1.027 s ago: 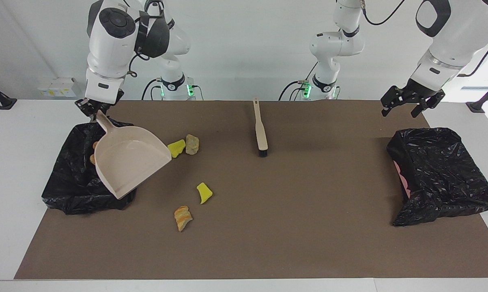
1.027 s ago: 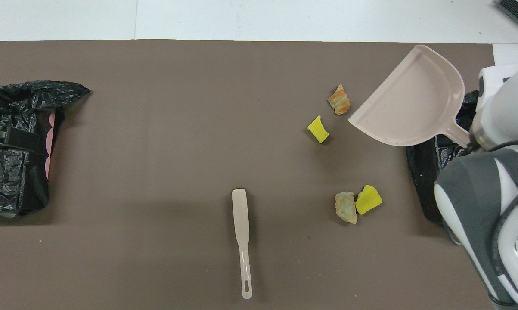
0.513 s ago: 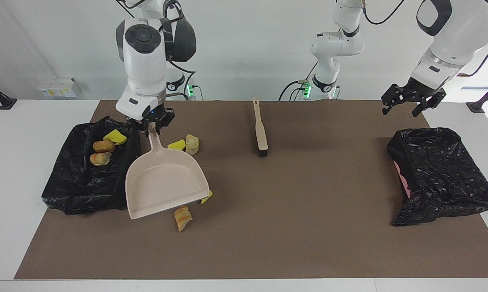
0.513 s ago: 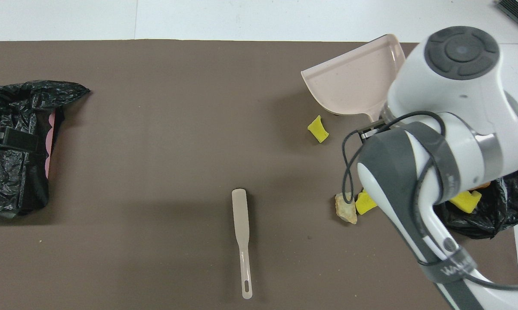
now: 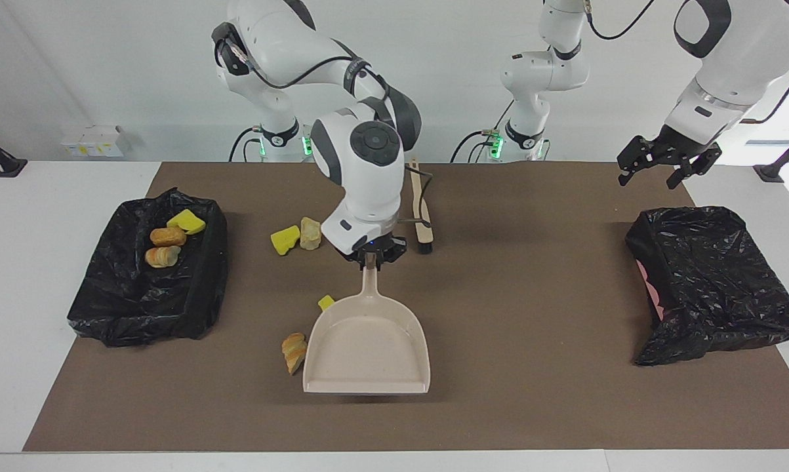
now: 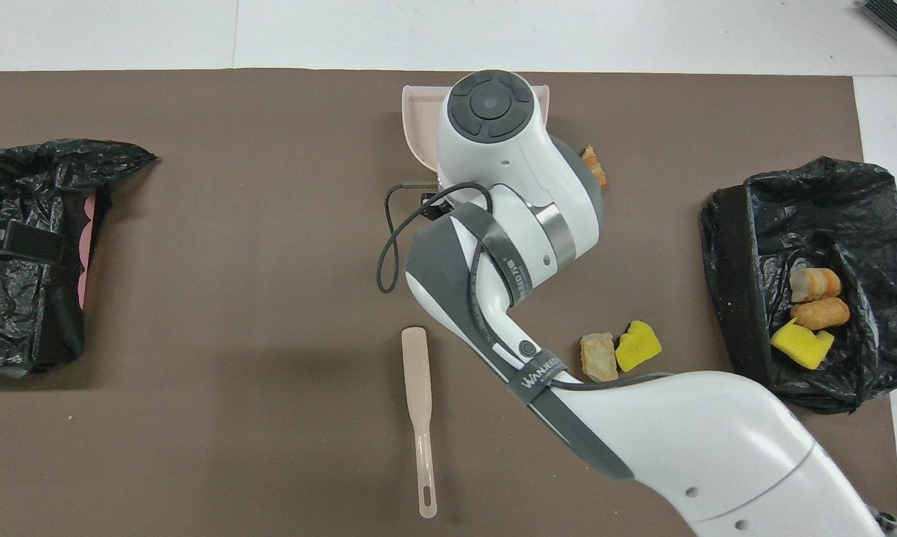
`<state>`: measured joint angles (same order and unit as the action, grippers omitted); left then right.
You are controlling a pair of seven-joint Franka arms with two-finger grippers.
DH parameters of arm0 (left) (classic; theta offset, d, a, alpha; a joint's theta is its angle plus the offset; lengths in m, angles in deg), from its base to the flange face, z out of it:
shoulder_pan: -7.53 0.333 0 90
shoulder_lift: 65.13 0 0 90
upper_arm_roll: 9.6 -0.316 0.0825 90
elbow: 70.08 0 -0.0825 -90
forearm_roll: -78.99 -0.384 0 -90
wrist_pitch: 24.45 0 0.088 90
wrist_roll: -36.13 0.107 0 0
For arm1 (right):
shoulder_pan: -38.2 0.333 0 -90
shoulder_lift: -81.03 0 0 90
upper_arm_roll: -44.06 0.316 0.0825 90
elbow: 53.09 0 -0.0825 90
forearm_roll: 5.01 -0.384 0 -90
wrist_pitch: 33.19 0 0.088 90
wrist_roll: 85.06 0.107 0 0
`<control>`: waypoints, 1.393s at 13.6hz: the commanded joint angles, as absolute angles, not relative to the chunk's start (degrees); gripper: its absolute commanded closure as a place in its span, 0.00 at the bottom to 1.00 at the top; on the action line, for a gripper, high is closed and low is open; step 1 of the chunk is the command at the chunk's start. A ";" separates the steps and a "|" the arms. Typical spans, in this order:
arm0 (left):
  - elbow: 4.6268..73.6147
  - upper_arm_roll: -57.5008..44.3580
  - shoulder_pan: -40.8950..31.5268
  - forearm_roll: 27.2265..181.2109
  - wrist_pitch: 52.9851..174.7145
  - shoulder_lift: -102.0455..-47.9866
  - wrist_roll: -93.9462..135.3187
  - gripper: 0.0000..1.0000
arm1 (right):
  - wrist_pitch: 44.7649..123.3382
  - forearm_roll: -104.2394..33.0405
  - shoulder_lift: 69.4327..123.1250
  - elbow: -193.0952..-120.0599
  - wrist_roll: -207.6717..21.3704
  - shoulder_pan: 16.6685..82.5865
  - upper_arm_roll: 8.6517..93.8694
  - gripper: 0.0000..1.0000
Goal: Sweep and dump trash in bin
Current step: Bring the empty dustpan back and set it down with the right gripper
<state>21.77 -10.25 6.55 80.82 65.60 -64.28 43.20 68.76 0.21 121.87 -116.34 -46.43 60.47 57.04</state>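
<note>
Yellow and tan trash [image 5: 285, 240] chunks dot the mat; right pincer [image 5: 372, 259] clamps the dustpan [image 5: 368, 351].

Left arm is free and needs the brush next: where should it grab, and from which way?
Take the brush by its slim handle, near the hole end toward the robots, coming straight down with fingers across its narrow width. It lies flat, bristles pointing away.
</note>
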 commanded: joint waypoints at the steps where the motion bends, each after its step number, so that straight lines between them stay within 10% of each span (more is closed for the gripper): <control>1: 22.56 -9.77 7.27 79.87 65.55 -63.29 44.04 0.00 | 68.93 -4.47 123.56 -113.21 -44.73 62.98 56.98 1.00; 11: 22.56 -9.77 7.27 79.87 65.55 -63.29 44.04 0.00 | 68.32 -6.24 125.67 -114.08 -50.24 63.78 56.89 1.00; 19: 22.56 -9.69 7.27 79.87 65.55 -63.29 44.04 0.00 | 67.79 -5.71 124.18 -114.70 -51.58 63.78 56.80 0.61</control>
